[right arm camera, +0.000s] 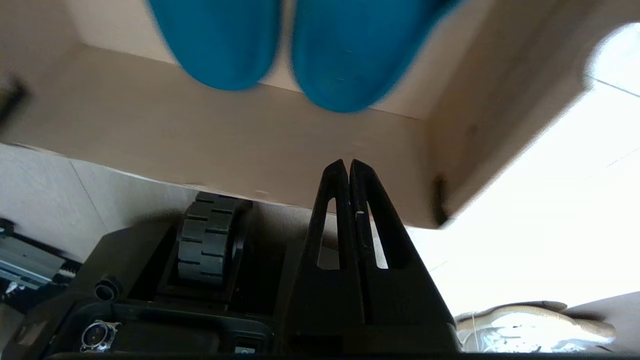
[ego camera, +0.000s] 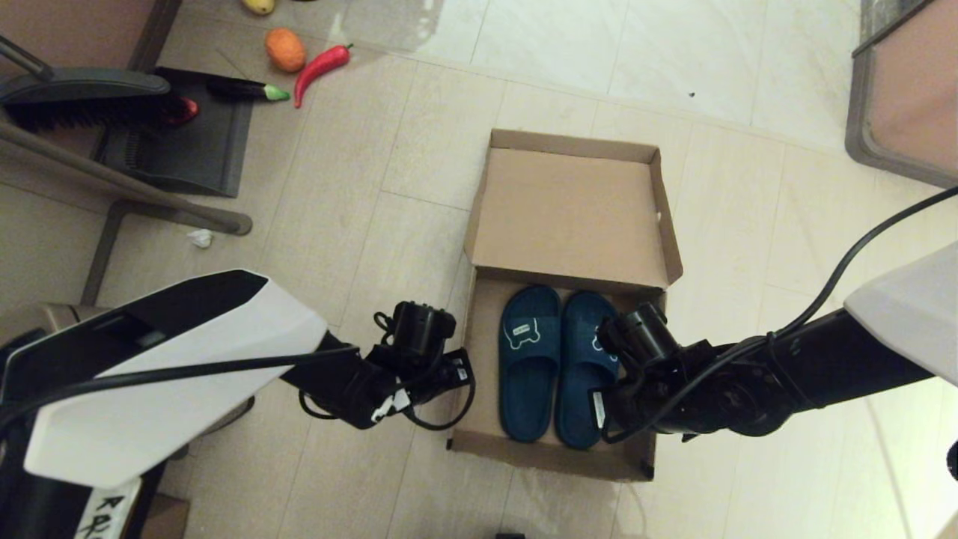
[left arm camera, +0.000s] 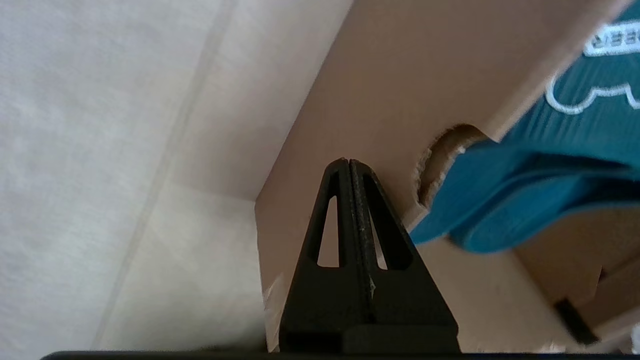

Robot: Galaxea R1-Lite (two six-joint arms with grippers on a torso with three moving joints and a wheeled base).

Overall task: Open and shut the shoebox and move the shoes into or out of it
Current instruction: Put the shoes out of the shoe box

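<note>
The brown cardboard shoebox (ego camera: pixel 572 213) lies open on the tiled floor, its lid folded back away from me. Both navy slide shoes (ego camera: pixel 530 359) rest side by side in the tray, toes toward the lid. My left gripper (left arm camera: pixel 348 161) is shut and empty, its tips at the outside of the box's left wall (left arm camera: pixel 390 90), beside a torn notch that shows a shoe (left arm camera: pixel 525 185). My right gripper (right arm camera: pixel 348 162) is shut and empty, pointing at the box's near wall (right arm camera: pixel 200 140), with the shoes' heels (right arm camera: pixel 345 55) beyond it. In the head view the right wrist (ego camera: pixel 636 352) covers part of the right shoe.
A black dustpan (ego camera: pixel 187 142) and brush (ego camera: pixel 82 97) lie at the back left, with a toy orange (ego camera: pixel 285 49), chili (ego camera: pixel 320 69) and eggplant (ego camera: pixel 247 90) near them. A metal frame leg (ego camera: pixel 127 187) and a paper scrap (ego camera: pixel 200 238) lie left. Furniture (ego camera: pixel 905 97) stands at the back right.
</note>
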